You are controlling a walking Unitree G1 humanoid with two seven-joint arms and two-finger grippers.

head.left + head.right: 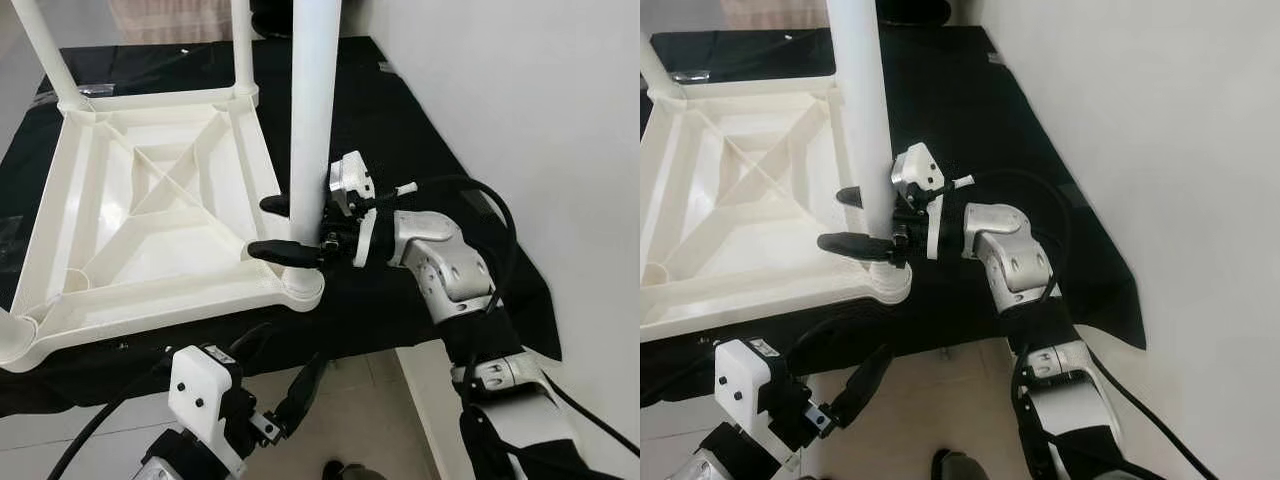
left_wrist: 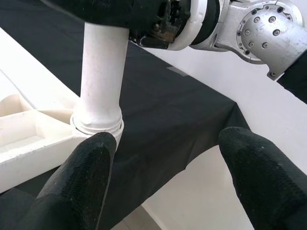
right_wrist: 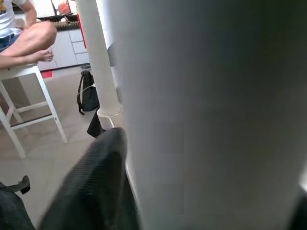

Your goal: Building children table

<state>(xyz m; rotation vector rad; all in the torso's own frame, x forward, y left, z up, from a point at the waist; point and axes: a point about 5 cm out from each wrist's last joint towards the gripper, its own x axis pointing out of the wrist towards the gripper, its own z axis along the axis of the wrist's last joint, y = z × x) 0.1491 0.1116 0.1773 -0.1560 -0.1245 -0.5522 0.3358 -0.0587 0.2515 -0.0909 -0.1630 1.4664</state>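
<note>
A white plastic children's table lies upside down on a black-covered surface, its ribbed underside facing up. A white table leg stands upright in the near right corner socket. My right gripper is shut on this leg just above the socket, one black finger on each side. In the right wrist view the leg sits against a finger. My left gripper hangs open below the table's near edge, holding nothing and facing the socket. Two more legs stand at the far corners.
A white wall runs close along the right. The black cloth drapes over the surface's edge above the tiled floor. In the right wrist view a person sits on a white stool, with a dark bag nearby.
</note>
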